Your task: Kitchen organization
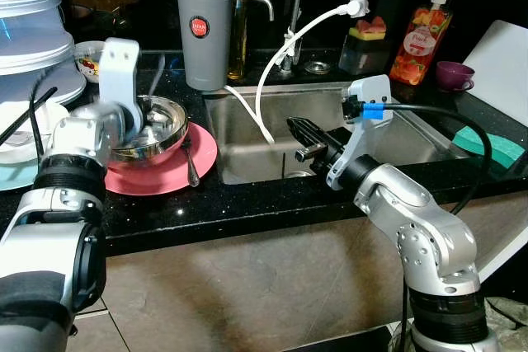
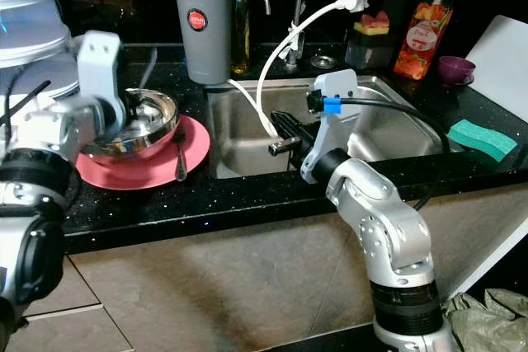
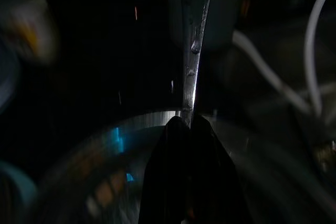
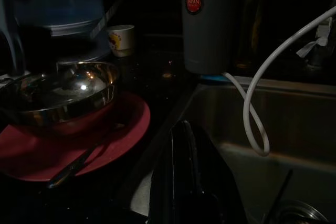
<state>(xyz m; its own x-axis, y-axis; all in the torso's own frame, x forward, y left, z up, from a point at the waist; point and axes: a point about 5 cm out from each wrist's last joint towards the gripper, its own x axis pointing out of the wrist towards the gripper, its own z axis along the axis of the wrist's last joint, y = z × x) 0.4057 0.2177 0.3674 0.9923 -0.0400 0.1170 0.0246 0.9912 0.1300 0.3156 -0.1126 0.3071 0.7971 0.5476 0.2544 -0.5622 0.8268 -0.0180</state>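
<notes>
Fingers of my left gripper (image 3: pixel 186 129) are clenched on a thin metal utensil (image 3: pixel 194 51) above the steel bowl (image 1: pixel 153 131) sitting on the pink plate (image 1: pixel 165 172) left of the sink (image 1: pixel 247 142), while my right gripper (image 1: pixel 307 139) hovers over the basin, fingers pressed together, grasping nothing.

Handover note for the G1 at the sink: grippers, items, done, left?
Left gripper: shut on a metal utensil, held over the steel bowl.
Right gripper: fingers together, empty, hovering over the sink basin.
Steel bowl sits on the pink plate on the counter left of the sink; a spoon lies on the plate beside the bowl.
Done: utensil is gripped.
Left: probably place the utensil, then clear bowl, plate and spoon. The destination is not evident.
</notes>
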